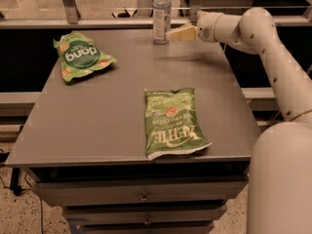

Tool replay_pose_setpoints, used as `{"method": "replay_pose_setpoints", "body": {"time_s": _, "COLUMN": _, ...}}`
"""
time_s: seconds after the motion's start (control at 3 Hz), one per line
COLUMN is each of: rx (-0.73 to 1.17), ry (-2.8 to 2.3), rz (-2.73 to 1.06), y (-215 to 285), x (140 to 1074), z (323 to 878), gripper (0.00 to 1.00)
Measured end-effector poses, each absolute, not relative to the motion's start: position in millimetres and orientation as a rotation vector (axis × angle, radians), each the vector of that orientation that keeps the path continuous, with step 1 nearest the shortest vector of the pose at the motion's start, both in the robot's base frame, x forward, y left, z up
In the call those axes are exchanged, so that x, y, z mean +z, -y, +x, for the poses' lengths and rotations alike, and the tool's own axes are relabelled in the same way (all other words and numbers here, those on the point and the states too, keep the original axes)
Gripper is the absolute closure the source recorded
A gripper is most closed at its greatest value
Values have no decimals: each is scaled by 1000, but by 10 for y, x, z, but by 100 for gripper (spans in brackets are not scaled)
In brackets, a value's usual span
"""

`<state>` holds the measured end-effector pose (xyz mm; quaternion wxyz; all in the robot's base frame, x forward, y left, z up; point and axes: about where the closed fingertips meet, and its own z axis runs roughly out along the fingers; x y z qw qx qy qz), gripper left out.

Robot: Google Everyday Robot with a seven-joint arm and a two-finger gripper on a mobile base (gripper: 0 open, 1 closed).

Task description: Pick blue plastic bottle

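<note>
The blue plastic bottle (161,13) stands upright at the far edge of the grey table (112,116), clear bluish with a white cap and a pale label. My gripper (171,34) reaches in from the right on a cream arm (253,38), and its tip is just right of the bottle's lower half, very close to it. The bottle stands on the table, not lifted.
A green "dang" bag (80,56) lies at the far left of the table. A green kettle chips bag (171,122) lies flat near the front middle. Drawers (141,199) sit under the front edge. My arm's base fills the lower right.
</note>
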<state>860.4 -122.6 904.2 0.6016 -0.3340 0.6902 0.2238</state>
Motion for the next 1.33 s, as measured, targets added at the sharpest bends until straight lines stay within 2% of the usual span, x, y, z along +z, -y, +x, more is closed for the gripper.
{"method": "replay_pose_setpoints", "body": {"time_s": 1.33, "rx": 616, "ry": -1607, "rz": -790, "y": 795, "x": 8906, "z": 8934, "gripper": 0}}
